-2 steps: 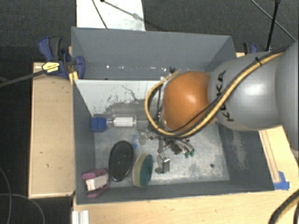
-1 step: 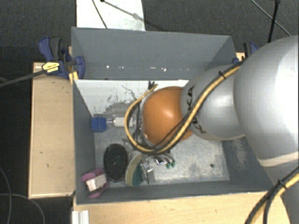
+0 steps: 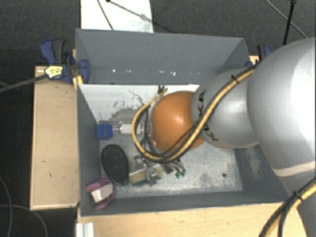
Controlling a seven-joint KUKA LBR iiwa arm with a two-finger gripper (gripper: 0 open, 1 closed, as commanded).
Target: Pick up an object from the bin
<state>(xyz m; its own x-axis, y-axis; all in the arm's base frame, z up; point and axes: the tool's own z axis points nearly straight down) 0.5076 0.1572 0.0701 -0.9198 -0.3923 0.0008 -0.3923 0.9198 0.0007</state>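
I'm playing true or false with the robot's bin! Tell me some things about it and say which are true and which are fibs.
1. A black oval disc lies in the left part of the bin. True.
2. The little clear bottle has a red cap. False: its cap is blue, and it lies by the left wall.
3. A pink and purple thing lies in the front left corner. True.
4. The pincer hangs over the far right corner. False: it is low near the front wall, just right of the black oval disc.
5. The arm wears a round orange cover. True.
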